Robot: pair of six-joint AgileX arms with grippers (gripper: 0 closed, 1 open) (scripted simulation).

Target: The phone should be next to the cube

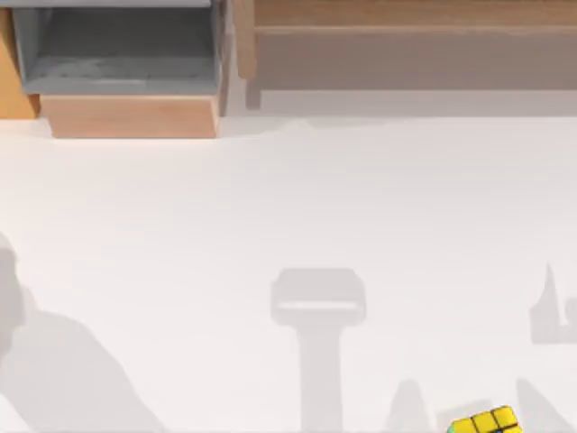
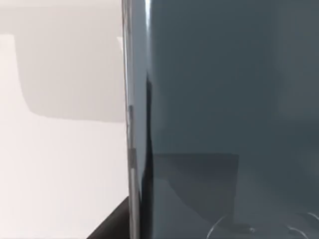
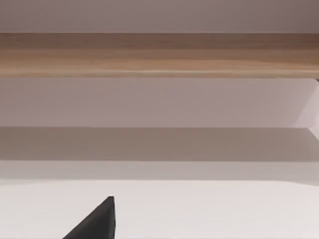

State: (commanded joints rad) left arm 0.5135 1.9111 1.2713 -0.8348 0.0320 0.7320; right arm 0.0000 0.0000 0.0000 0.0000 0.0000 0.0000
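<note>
Now, from the top view I see the white worktop (image 1: 288, 207) with only grey shadows of my two arms on it. The cube (image 1: 485, 422) lies at the near edge on the right side, its yellow face up. At the far edge stand a wooden box with a grey inside (image 1: 126, 63) on the left and a long wooden shelf (image 1: 406, 36) on the right.

From the left wrist view, the phone (image 2: 224, 99) is very close to the camera, its dark glossy face and silvery rim standing upright above the worktop. I cannot tell if the left tool is clenched on it.

From the right wrist view, one dark fingertip (image 3: 97, 221) points toward the shelf, above the bare worktop; I cannot tell how open the right tool is.
</note>
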